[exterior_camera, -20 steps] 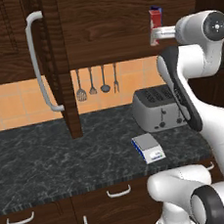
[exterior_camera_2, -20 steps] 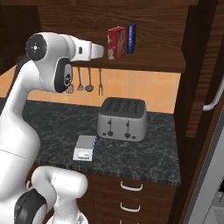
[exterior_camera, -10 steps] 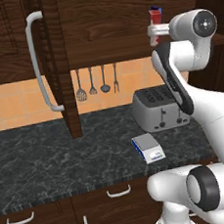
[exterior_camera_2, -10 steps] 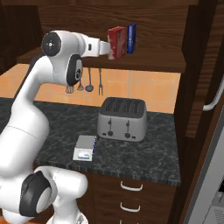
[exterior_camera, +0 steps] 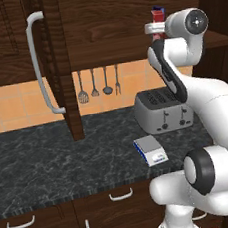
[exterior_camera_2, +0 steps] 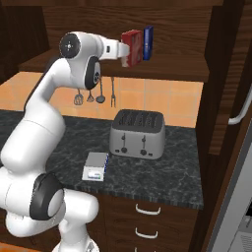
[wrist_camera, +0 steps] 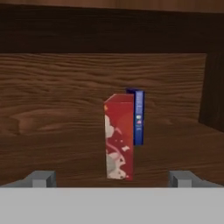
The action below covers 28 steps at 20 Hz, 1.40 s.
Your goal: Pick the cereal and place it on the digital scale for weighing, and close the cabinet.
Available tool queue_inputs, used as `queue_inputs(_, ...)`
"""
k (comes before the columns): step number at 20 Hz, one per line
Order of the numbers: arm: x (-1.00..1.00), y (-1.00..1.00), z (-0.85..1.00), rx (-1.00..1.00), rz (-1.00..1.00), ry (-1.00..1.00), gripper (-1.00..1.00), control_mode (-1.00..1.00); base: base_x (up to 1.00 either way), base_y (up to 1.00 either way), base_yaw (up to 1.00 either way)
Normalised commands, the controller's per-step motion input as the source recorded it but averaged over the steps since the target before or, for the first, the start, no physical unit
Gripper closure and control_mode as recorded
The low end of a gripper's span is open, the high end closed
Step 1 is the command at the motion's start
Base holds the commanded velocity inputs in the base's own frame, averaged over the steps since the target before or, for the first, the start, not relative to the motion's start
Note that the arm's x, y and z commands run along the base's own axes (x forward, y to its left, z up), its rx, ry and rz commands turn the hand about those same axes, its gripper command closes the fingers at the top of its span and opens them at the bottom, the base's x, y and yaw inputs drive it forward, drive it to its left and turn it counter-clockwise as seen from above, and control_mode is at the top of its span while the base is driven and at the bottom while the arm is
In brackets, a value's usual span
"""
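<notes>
The cereal (wrist_camera: 119, 135), a small red box with a pale picture, stands upright on the shelf of the open cabinet (exterior_camera_2: 162, 69); it also shows in the right base view (exterior_camera_2: 132, 45) and, partly behind my arm, in the left base view (exterior_camera: 158, 16). My gripper (wrist_camera: 112, 179) is open, level with the cereal and just short of it, one fingertip (wrist_camera: 41, 178) out to each side. From the side, the gripper (exterior_camera_2: 126, 51) reaches the box's near face. The digital scale (exterior_camera: 150, 150) (exterior_camera_2: 96, 166) lies flat and bare on the dark counter below.
A slim blue box (wrist_camera: 138, 116) stands right behind the cereal. A grey toaster (exterior_camera: 163, 110) (exterior_camera_2: 138, 133) sits on the counter beside the scale. The cabinet doors (exterior_camera: 55, 62) (exterior_camera_2: 221, 74) hang open on both sides. Utensils (exterior_camera: 93, 83) hang on the tiled wall.
My hand has pushed forward along the shelf, closer to the cereal. The jaws have stayed open, and the boxes and scale have not moved.
</notes>
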Motion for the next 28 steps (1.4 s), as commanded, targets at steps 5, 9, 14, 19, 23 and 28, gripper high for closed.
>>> queue_inputs(5,0.51,-0.15,0.00,0.00,0.00,0.00,-1.00,-1.00,0.00,0.00,0.00)
queue_inputs(9,0.59,-0.13,0.00,0.00,0.00,0.00,-1.00,-1.00,0.00,0.00,0.00)
queue_inputs(14,0.39,-0.10,0.00,0.00,0.00,0.00,-1.00,-1.00,0.00,0.00,0.00)
queue_inputs(19,0.38,-0.14,0.00,0.00,0.00,0.00,-1.00,-1.00,0.00,0.00,0.00)
queue_inputs(23,0.47,-0.03,0.00,0.00,0.00,0.00,-1.00,-1.00,0.00,0.00,0.00)
queue_inputs(28,0.41,-0.05,0.00,0.00,0.00,0.00,-1.00,-1.00,0.00,0.00,0.00)
